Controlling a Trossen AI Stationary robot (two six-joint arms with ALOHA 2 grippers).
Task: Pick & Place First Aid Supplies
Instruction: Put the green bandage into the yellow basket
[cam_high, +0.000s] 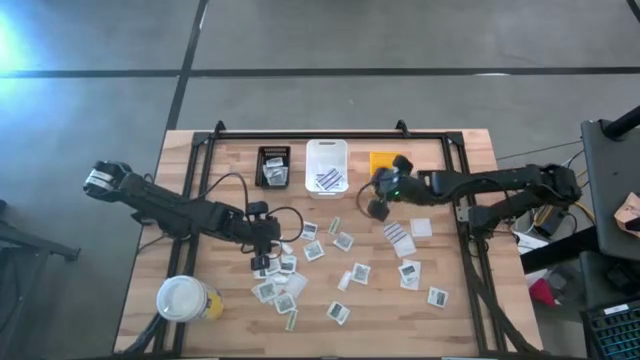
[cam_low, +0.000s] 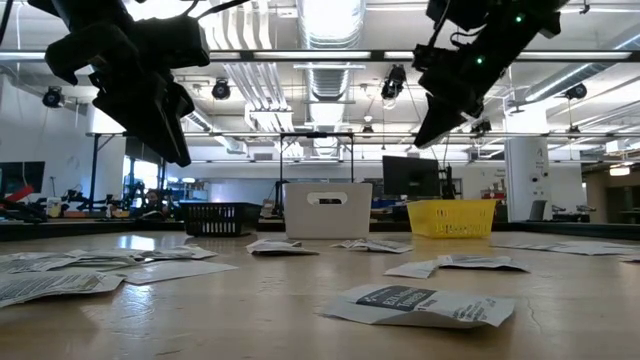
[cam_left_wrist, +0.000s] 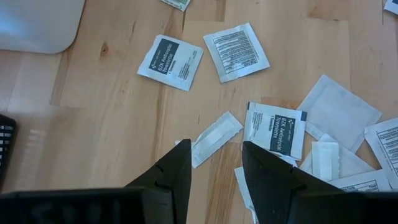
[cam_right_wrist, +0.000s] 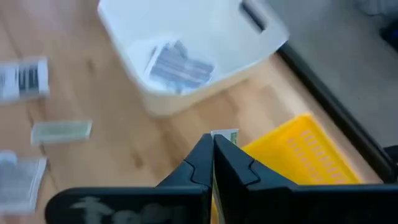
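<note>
So my right gripper (cam_right_wrist: 213, 149) is pinched tight on one of those narrow pale yellow-green strips (cam_right_wrist: 225, 137), thin flat paper, poking out just past the fingertips. I'm holding it up off the wood, just beside the yellow bin (cam_high: 383, 162), which is a ribbed plastic basket; the arm reaches down at a slant from above. The white bin (cam_high: 327, 165), next to the yellow one, is smooth with rounded corners, and my right wrist view shows a blue-striped packet (cam_right_wrist: 178, 64) lying inside, which the low view can't see at all. The black bin (cam_high: 274, 165) sits on the white bin's other side.

My left gripper (cam_left_wrist: 214, 165) hangs with fingers apart, holding nothing, well away from the yellow bin over the scattered packets (cam_high: 312, 270). Right under it is a little white strip packet (cam_left_wrist: 214, 137) touching a square one with a dark printed patch (cam_left_wrist: 275, 129).
</note>
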